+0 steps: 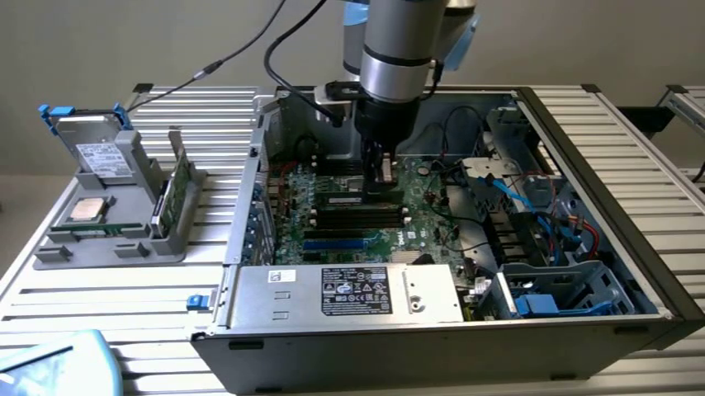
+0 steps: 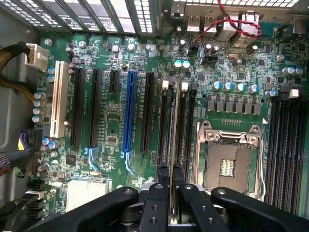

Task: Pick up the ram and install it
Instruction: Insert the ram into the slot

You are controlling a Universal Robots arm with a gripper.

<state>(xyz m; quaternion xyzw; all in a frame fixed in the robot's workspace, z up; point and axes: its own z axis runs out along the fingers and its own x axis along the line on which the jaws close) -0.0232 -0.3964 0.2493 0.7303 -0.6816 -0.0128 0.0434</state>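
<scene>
My gripper [image 1: 381, 183] hangs inside the open computer case, low over the green motherboard [image 1: 424, 194]. In the wrist view its black fingers [image 2: 155, 203] are shut on the ram [image 2: 173, 130], a thin stick seen edge-on. The ram runs lengthwise along the group of black memory slots [image 2: 189, 130] beside the empty silver processor socket [image 2: 231, 159], over one of the middle slots. Whether its lower edge is touching that slot I cannot tell.
A grey holder [image 1: 111, 243] on the exterior view's left carries a square silver processor chip [image 1: 88, 209], a boxy drive with blue tabs [image 1: 94, 148] and a green board standing on edge [image 1: 173, 198]. The power supply [image 1: 352, 293], cables [image 1: 551, 206] and case walls surround the motherboard.
</scene>
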